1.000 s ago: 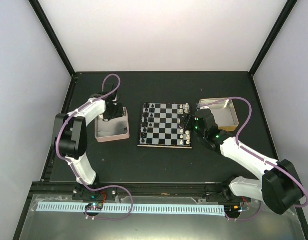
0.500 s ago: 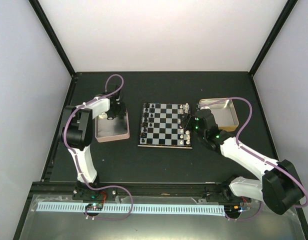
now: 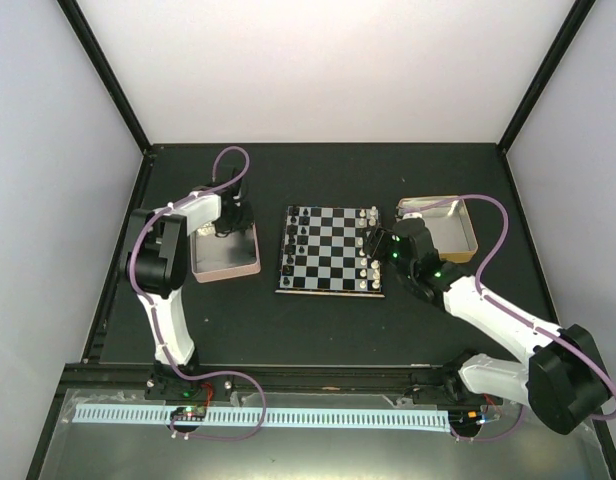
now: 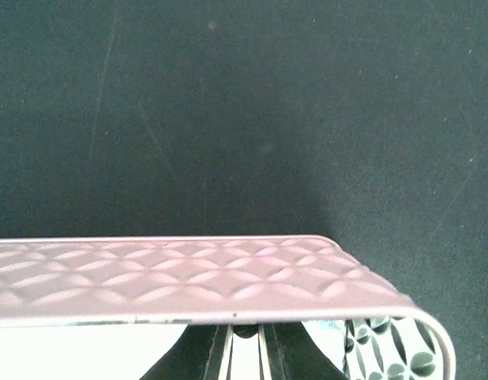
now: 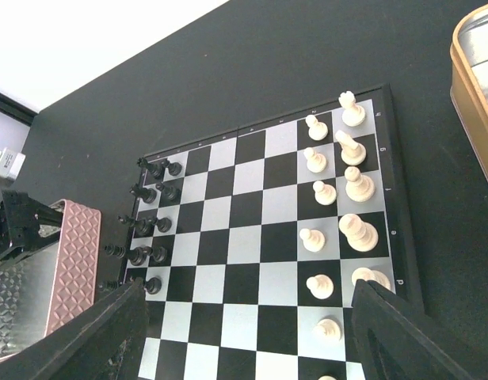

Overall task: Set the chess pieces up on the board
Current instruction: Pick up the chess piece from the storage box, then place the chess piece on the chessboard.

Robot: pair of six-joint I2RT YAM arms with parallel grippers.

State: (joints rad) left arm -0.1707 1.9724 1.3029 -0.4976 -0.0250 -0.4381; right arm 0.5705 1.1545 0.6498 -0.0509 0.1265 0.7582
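Note:
The board (image 3: 331, 262) lies mid-table. Several black chess pieces (image 3: 300, 235) stand in its two left columns, and they also show in the right wrist view (image 5: 149, 229). White pieces (image 5: 339, 190) stand along the board's right side. My left gripper (image 3: 229, 226) reaches down into the pink-rimmed tin (image 3: 225, 262) at its far edge. In the left wrist view its fingers (image 4: 216, 352) stand close together with a small dark piece (image 4: 245, 330) between the tips, just behind the pink wall (image 4: 188, 277). My right gripper (image 5: 256, 348) is wide open and empty over the board's right part (image 3: 373, 243).
A gold-rimmed tin (image 3: 458, 240) stands right of the board, and its rim shows in the right wrist view (image 5: 474, 79). The pink tin's side shows there too (image 5: 74, 261). Black frame posts border the dark mat.
The left arm's elbow swung in to the right and its gripper shifted a little the same way, then the arm stayed almost still. The right arm has barely moved.

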